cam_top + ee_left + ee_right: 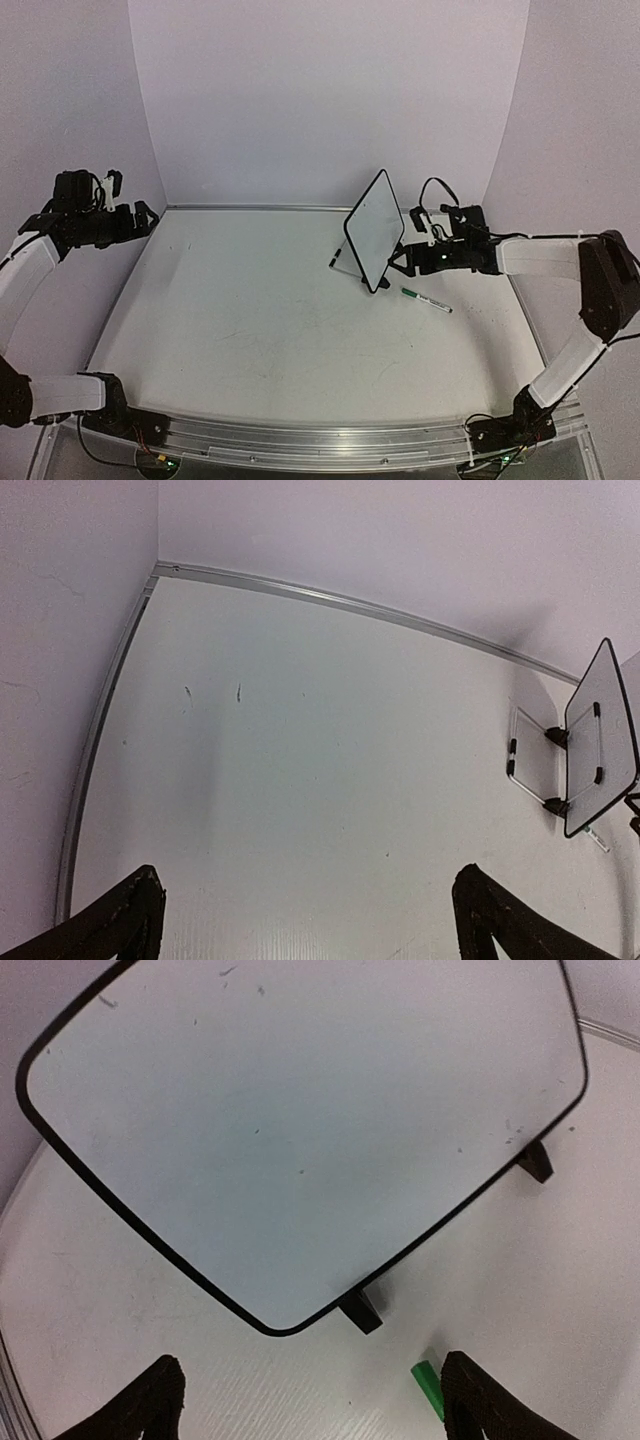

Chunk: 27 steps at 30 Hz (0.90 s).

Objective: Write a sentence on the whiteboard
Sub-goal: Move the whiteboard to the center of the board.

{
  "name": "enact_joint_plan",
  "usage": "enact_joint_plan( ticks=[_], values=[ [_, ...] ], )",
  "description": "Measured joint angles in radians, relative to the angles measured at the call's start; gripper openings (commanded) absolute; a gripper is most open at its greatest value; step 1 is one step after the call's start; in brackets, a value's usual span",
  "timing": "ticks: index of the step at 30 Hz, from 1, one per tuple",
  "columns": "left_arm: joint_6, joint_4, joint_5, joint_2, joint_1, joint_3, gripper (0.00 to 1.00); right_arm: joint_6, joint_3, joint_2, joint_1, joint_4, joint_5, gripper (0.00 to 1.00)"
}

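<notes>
The whiteboard (372,230) stands propped and tilted on the table, right of centre. In the right wrist view the whiteboard (300,1130) fills the upper frame, its face bare except for a few small dark specks. The sentence is out of view. My right gripper (404,250) hangs open just right of the board's lower corner; in its own view the right gripper (312,1390) holds nothing. A white marker pen (427,300) lies on the table, and its green cap (428,1388) is beside my right finger. My left gripper (143,213) is open at the far left; in its own view the left gripper (308,905) is empty.
The left wrist view shows the whiteboard (600,740) from behind, with its wire stand (530,770) at the right edge. A metal rail (250,208) runs along the table's back edge below the white backdrop. Arm bases sit at the near edge.
</notes>
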Motion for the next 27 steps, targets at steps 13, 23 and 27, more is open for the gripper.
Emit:
enact_joint_plan(
  ticks=[13, 23, 27],
  values=[
    [0.053, 0.022, 0.082, -0.009, 0.0, -0.016, 1.0, -0.092, 0.113, 0.269, 0.039, -0.034, 0.013, 0.57],
    [0.055, 0.022, 0.098, -0.008, 0.0, -0.021, 1.0, -0.125, 0.176, 0.369, 0.039, -0.037, 0.028, 0.56],
    [0.055, 0.022, 0.107, -0.002, 0.0, -0.021, 0.99, -0.138, 0.19, 0.38, 0.04, -0.04, 0.029, 0.54]
  ],
)
